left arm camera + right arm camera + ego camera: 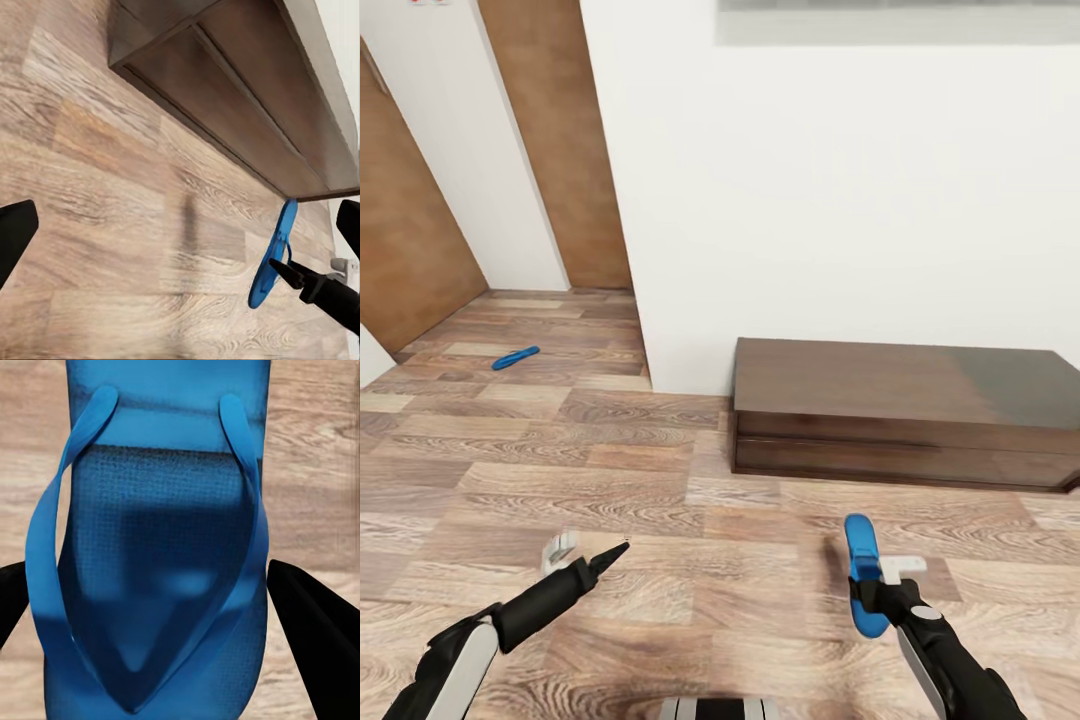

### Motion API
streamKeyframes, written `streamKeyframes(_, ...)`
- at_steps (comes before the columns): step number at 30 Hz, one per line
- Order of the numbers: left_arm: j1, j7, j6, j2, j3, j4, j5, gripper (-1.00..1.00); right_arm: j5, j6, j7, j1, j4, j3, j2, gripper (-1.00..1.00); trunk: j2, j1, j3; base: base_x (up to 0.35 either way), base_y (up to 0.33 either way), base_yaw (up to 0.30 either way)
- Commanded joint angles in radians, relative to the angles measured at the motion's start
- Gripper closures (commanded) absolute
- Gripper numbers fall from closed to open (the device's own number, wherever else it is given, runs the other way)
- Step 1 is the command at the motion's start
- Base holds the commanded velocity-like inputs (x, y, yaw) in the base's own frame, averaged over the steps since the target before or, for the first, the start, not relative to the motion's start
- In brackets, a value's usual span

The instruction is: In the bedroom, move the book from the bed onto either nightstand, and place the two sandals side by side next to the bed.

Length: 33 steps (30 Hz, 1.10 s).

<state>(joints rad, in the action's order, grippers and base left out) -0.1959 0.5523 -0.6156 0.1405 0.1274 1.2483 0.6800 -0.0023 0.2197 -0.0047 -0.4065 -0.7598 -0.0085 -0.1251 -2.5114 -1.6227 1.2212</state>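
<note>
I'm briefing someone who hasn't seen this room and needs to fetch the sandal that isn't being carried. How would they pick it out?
Start at the low dark-brown cabinet against the white wall, then look past the wall's corner to the wooden doors. The loose sandal lies flat on the plank floor before them. Its twin, the held sandal, sits in the right gripper.

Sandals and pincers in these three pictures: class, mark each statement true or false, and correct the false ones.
1. The right pincer holds a blue sandal. True.
2. The second sandal lies on top of the dark wooden cabinet. False: it lies on the wood floor, far off near the doorway.
3. The left pincer holds a book. False: it is open and holds nothing.
4. The dark wooden cabinet stands against the white wall. True.
5. The held sandal's straps show in the right wrist view. True.
</note>
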Motion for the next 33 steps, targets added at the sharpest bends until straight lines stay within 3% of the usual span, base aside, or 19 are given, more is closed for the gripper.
streamKeyframes(1,0.000,0.000,-0.005,0.001,0.002,-0.046,0.003,-1.00,-0.002,0.006,0.011,0.000,-0.001,0.000,0.000,1.00,0.000,0.001,-0.003,0.000,0.000,0.000)
streamKeyframes(6,0.001,0.000,0.003,0.001,0.001,-0.128,-0.002,-1.00,-0.002,0.005,0.074,0.000,-0.001,0.000,-0.001,1.00,0.001,0.003,-0.023,0.000,0.000,0.000)
streamKeyframes(7,0.001,0.000,0.101,0.003,0.003,-0.261,-0.039,-1.00,-0.003,0.004,0.183,0.000,0.001,-0.001,-0.001,1.00,0.001,0.003,-0.026,0.000,0.000,0.000)
streamKeyframes(9,0.001,0.000,0.143,0.003,0.004,-0.287,-0.062,-1.00,-0.004,0.004,0.268,0.000,0.001,-0.001,-0.002,1.00,0.002,0.004,-0.034,0.000,0.000,0.000)
streamKeyframes(10,0.001,0.000,0.168,0.003,0.004,-0.300,-0.079,-1.00,-0.005,0.004,0.364,0.000,0.003,-0.001,-0.004,1.00,0.002,0.005,-0.038,0.000,0.000,0.000)
streamKeyframes(12,0.001,0.000,0.183,0.004,0.003,-0.308,-0.090,-1.00,-0.005,0.005,0.485,0.000,0.015,-0.001,-0.005,1.00,0.003,0.006,-0.046,0.000,0.000,0.000)
streamKeyframes(15,0.001,0.000,0.190,0.003,0.003,-0.312,-0.095,-1.00,-0.005,0.005,0.589,0.000,0.052,-0.002,-0.006,1.00,0.003,0.007,-0.057,0.000,0.000,0.000)
streamKeyframes(22,0.001,-0.001,0.196,-0.002,-0.006,-0.314,-0.098,-1.00,-0.005,0.004,0.653,0.000,0.135,-0.002,-0.007,1.00,0.005,0.010,-0.084,0.000,0.000,0.000)
streamKeyframes(26,0.001,-0.001,0.217,-0.003,-0.038,-0.359,-0.099,-1.00,-0.008,-0.001,0.656,0.000,0.246,-0.005,-0.007,1.00,0.006,0.012,-0.100,0.000,0.000,0.000)
streamKeyframes(30,0.001,-0.002,0.357,-0.002,-0.081,-0.476,-0.100,-1.00,-0.032,-0.013,0.655,0.000,0.354,-0.004,-0.006,1.00,0.007,0.014,-0.115,0.000,0.000,0.000)
streamKeyframes(33,0.001,-0.002,0.410,-0.003,-0.105,-0.501,-0.100,-1.00,-0.040,-0.023,0.654,0.000,0.377,-0.003,-0.006,1.00,0.007,0.015,-0.127,0.000,0.000,0.000)
